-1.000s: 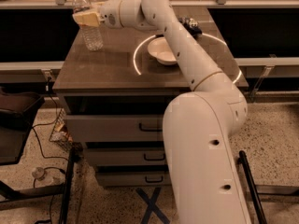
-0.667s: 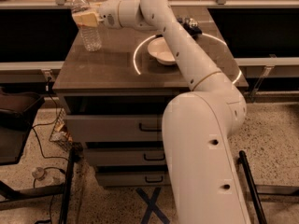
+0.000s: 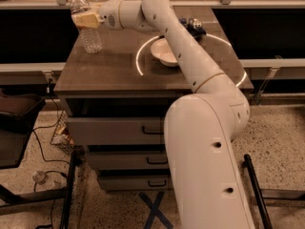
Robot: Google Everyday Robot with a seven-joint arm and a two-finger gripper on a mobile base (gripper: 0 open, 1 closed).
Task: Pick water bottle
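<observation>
One water bottle (image 3: 90, 39) stands upright near the desk's (image 3: 105, 73) far-left corner, its white cap on. Its label band is mostly covered, and no writing on it can be read. The gripper (image 3: 82, 20) reaches in from the right and is clamped around the bottle's upper part at the label. A white bowl (image 3: 166, 55) sits well apart toward the middle of the desk.

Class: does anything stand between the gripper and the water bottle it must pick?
Nothing visible does. The gripper is at the upper part of the water bottle, at the far left of the table. The bowl sits apart to the right.
</observation>
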